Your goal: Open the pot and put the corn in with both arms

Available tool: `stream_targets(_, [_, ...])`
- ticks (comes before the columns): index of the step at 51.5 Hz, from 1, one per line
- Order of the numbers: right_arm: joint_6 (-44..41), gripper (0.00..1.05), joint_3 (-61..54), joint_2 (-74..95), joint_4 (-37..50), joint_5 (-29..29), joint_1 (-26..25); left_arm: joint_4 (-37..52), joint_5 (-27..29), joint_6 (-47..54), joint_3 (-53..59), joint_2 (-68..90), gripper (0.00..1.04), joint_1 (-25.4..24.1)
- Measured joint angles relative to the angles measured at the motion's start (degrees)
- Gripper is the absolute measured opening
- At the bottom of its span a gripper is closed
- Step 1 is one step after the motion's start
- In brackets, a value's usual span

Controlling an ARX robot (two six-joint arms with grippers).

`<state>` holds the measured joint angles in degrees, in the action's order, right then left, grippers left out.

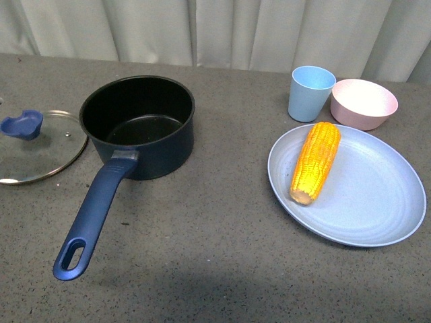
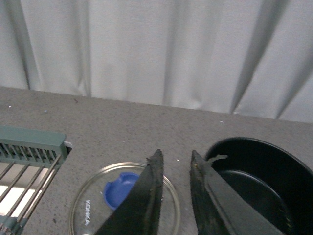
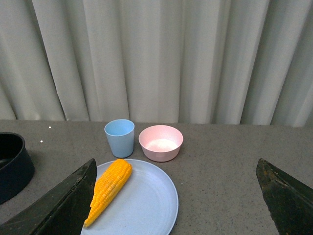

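Lid [image 1: 40,145] off, pot [image 1: 138,124] open; corn [image 1: 315,161] pick is next.
Corn lies on plate [image 1: 377,202], well right of pot. Right hand [image 3: 176,166] wide, empty: grip the cob mid-length, crosswise. Left hand [image 2: 176,154] narrow, empty.

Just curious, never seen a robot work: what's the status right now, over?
Left gripper slightly open, empty, by the lid. Right gripper wide open, empty. Pot uncovered; corn on plate. Nothing blocking.
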<state>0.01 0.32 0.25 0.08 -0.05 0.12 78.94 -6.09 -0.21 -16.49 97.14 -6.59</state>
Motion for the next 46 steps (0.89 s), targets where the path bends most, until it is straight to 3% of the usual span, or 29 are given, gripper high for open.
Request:
stream_targets(5, [0.0, 0.95, 0.0, 0.0, 0.0, 0.0, 0.0, -1.6, 0.4, 0.0, 4.2, -6.5, 0.04, 1.2])
stream_targets(17, [0.0, 0.95, 0.0, 0.0, 0.0, 0.0, 0.0, -7.3, 2.1, 0.0, 9.4, -17.1, 0.04, 2.5])
stream_targets(20, [0.0, 0.95, 0.0, 0.0, 0.0, 0.0, 0.0, -9.3, 5.3, 0.0, 10.8, -20.5, 0.04, 4.6])
stream_targets(26, [0.0, 0.95, 0.0, 0.0, 0.0, 0.0, 0.0, -13.0, 5.9, 0.0, 12.4, -26.2, 0.04, 6.3])
stream_targets(34, [0.0, 0.95, 0.0, 0.0, 0.0, 0.0, 0.0, -27.2, 6.1, 0.0, 13.4, -41.6, 0.04, 6.4])
stream_targets(46, [0.0, 0.95, 0.0, 0.0, 0.0, 0.0, 0.0, -35.0, 6.1, 0.0, 15.2, -51.0, 0.04, 6.5])
